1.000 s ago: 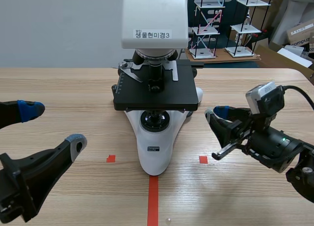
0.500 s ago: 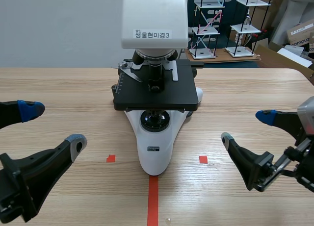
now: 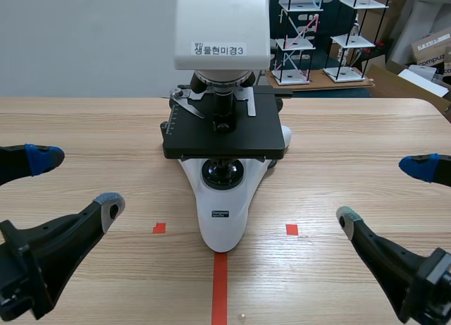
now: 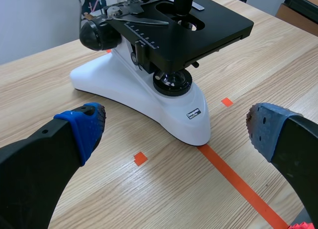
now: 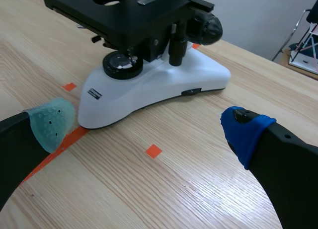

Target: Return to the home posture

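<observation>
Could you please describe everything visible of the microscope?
The microscope stands upright mid-table, its glossy white base resting on the wooden table, front tip at the tape line's end. A black square stage with slide clip and ruler sits above a round lamp lens; black focus knobs sit on both sides. The white head bears a printed label. The left gripper and right gripper, both open, stand clear of it.

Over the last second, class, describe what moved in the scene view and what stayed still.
The right tool pulled back from beside the microscope, outward and toward the robot; it is open and holds nothing. The left tool, also open, and the microscope stayed put.
</observation>
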`<state>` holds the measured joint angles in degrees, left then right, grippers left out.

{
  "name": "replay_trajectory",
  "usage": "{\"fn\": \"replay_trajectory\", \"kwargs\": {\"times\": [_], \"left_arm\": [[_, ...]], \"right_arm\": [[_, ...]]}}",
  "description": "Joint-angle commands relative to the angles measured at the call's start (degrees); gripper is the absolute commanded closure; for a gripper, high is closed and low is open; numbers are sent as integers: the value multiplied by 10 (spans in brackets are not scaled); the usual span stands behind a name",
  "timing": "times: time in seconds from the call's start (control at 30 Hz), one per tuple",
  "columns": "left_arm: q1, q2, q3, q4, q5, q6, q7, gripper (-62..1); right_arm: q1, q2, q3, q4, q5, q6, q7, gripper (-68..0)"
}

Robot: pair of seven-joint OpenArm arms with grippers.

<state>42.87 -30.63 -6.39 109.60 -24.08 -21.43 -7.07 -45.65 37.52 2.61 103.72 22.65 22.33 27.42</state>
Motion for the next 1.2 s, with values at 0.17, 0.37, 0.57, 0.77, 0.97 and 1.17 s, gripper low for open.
{"fn": "replay_trajectory", "kwargs": {"times": [0.17,0.37,0.57,0.77,0.97,1.17], "left_arm": [[1,1,-5,7,-4,-1,-8,-598],[1,1,-5,7,-4,-1,-8,-598],[1,1,-5,7,-4,-1,-8,-598],[1,1,-5,7,-4,-1,-8,-598],[1,1,-5,7,-4,-1,-8,-598],[1,1,-5,7,-4,-1,-8,-598]], "right_arm": [[-31,4,28,60,23,0,-16,-657],[-31,3,27,62,23,0,-16,-657],[-31,3,27,62,23,0,-16,-657],[-31,3,27,62,22,0,-16,-657],[-31,3,27,62,22,0,-16,-657],[-31,3,27,62,22,0,-16,-657]]}}
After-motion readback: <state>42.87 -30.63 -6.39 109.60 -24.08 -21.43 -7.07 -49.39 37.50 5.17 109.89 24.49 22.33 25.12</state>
